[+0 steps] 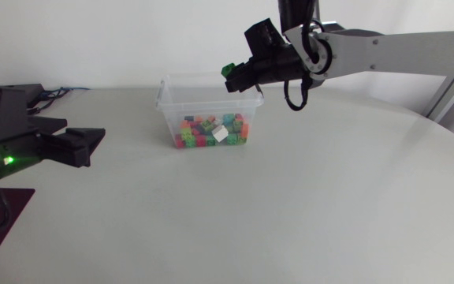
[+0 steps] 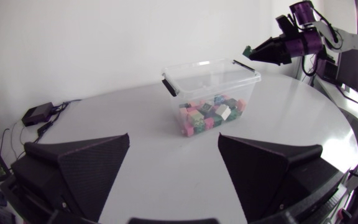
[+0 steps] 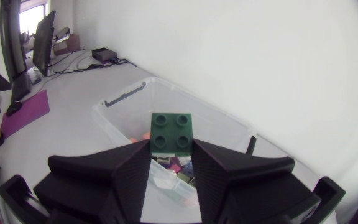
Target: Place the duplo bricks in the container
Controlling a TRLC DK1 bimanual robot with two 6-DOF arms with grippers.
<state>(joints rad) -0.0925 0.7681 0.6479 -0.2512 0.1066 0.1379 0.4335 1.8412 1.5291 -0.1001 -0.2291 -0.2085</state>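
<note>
Bench (image 1: 290,205): white, matte, with a rounded edge.

Small black box (image 2: 37,114): set flat near the bench's far edge, on the left side. Dark cables (image 2: 59,106) are seen trailing from it across the surface.

Mat (image 1: 10,229): maroon-purple, laid flat at the bench's left edge, well apart from the box; only partly shown in the head view.
</note>
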